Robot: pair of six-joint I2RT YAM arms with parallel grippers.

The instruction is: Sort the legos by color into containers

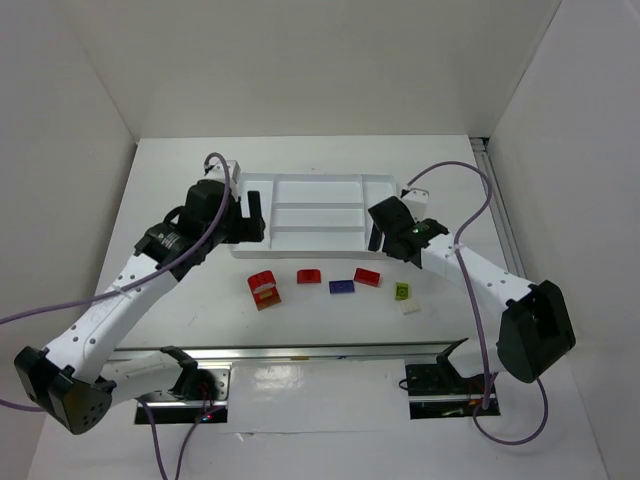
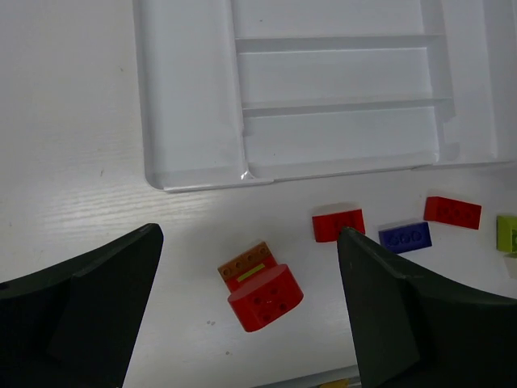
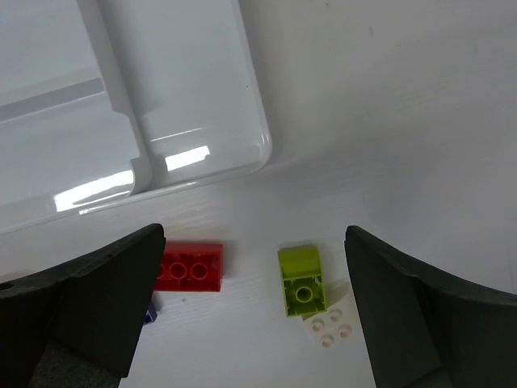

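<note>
Right tool (image 3: pixel 254 234) spread wide, empty, above desk (image 3: pixel 404 97) just short of tray (image 3: pixel 255 105) right end. Lime green brick (image 3: pixel 302 280) sits between its fingers (image 3: pixel 89 307), long axis toward tray, so closing spans short width. Cream-white brick (image 3: pixel 331 327) against near corner: risk of nudging. Left tool (image 2: pixel 250 234) also spread, empty, above red brick (image 2: pixel 265 297).

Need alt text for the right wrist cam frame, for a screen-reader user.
The right gripper hangs open over the white table, its dark jaws framing a red brick and a lime green brick with a cream-white brick right against it. A rounded corner of the white tray, nothing visible inside, fills the upper left.
</note>
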